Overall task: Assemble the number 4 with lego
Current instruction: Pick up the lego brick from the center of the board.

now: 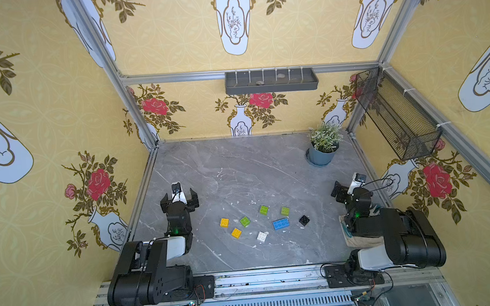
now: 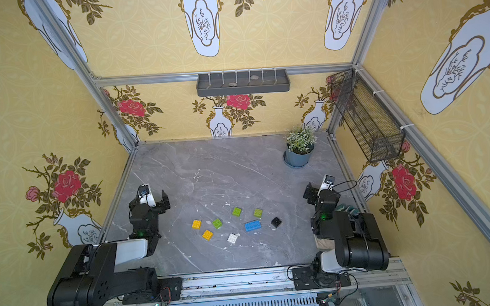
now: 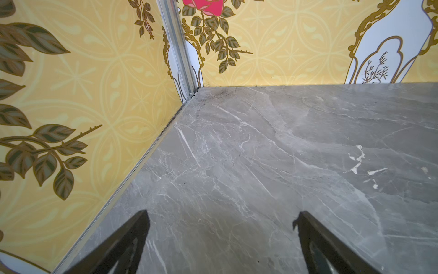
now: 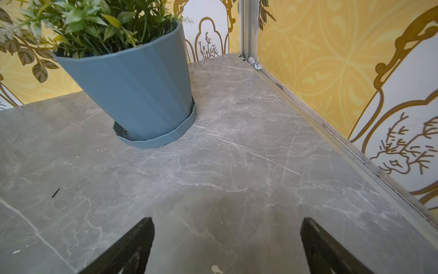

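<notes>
8 lego bricks [image 1: 244, 221] are scattered apart, none joined, between the arms and nearer the bases than either claw. The left gripper [image 1: 179, 199] is spread and empty, and the yellow bricks [image 1: 224, 222] lie closest to it. The blue brick [image 1: 280, 224], long axis across the table [image 1: 238, 165], and the black brick [image 1: 304, 220] lie closer to the right gripper [image 4: 226, 221], likewise spread and empty. Grey marble is enclosed by yellow floral walls [image 1: 46, 113].
</notes>
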